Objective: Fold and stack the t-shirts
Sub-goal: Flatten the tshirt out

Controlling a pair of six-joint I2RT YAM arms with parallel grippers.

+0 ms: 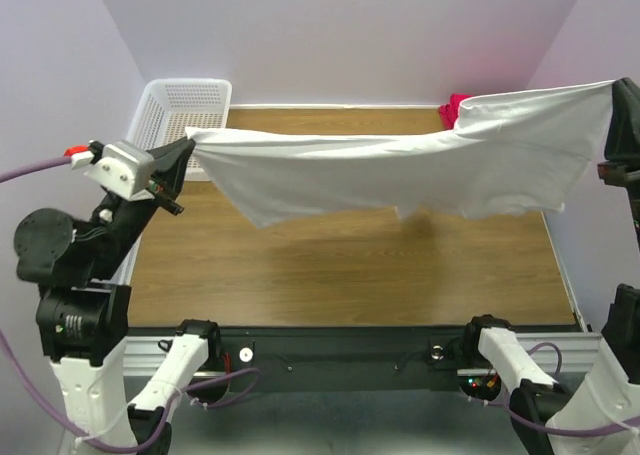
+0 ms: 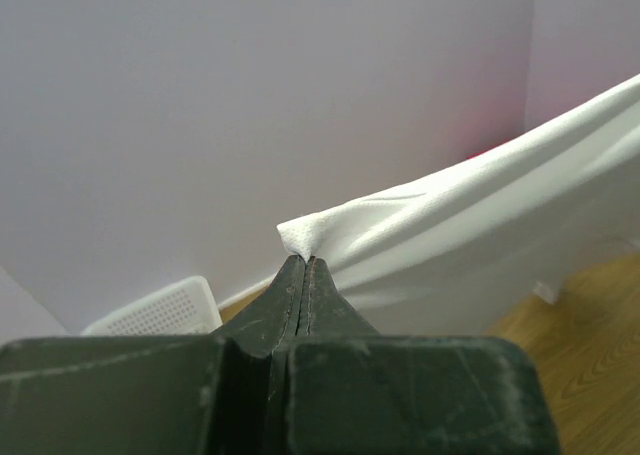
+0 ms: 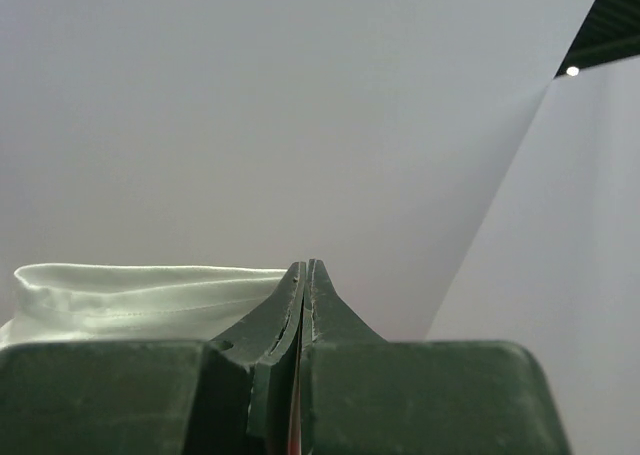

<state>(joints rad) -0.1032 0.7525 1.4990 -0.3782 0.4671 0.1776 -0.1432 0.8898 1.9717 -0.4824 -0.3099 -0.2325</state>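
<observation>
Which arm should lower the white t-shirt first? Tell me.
Probably left: left gripper, shut on the white t-shirt, hangs over bare table; right gripper holds its end by the red t-shirt.

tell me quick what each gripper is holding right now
Left gripper: closed, pinching one end of the white t-shirt.
Right gripper: closed on the other end of the same shirt, which hangs stretched between them.

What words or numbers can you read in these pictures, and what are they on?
None can be read: no word, number or sign shows on the white t-shirt, the basket or the table.
</observation>
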